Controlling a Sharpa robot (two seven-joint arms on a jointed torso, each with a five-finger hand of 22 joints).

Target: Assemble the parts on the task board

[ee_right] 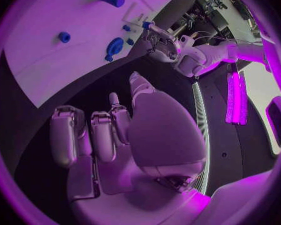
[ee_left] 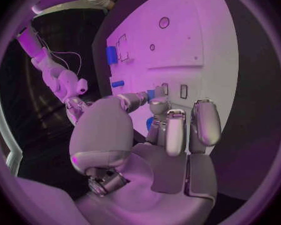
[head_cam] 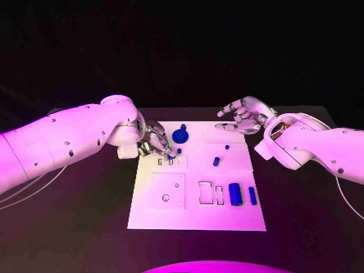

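**Left hand pinching a small part at the board's slots; right hand idle off the far corner**

The left hand [head_cam: 155,142] is down on the task board [head_cam: 198,219] near its far left corner, fingers bunched over two small rectangular slots [head_cam: 165,162]. The left wrist view settles what the head view leaves doubtful: a small blue part [ee_left: 151,93] is pinched between thumb and fingertip, just beside those slots. The right wrist view confirms it from across the table, with a blue piece [ee_right: 146,24] at that hand's fingertips.

The right hand [head_cam: 243,116] hangs above the table just off the board's far right corner, fingers loosely spread and holding nothing; its own wrist view shows an empty palm [ee_right: 109,135].

Counted in the head view, loose blue parts on the board come to six:
- one round disc [head_cam: 180,135] with a short peg just beyond it;
- three small pegs [head_cam: 216,161] in the middle and right-hand panels;
- one thick cylinder [head_cam: 235,194] lying near the front right;
- one thin bar [head_cam: 252,195] just beside that cylinder.

Two larger rectangular cut-outs [head_cam: 206,193] lie left of the cylinder. A square panel [head_cam: 166,190] with a round hole sits at the front left.
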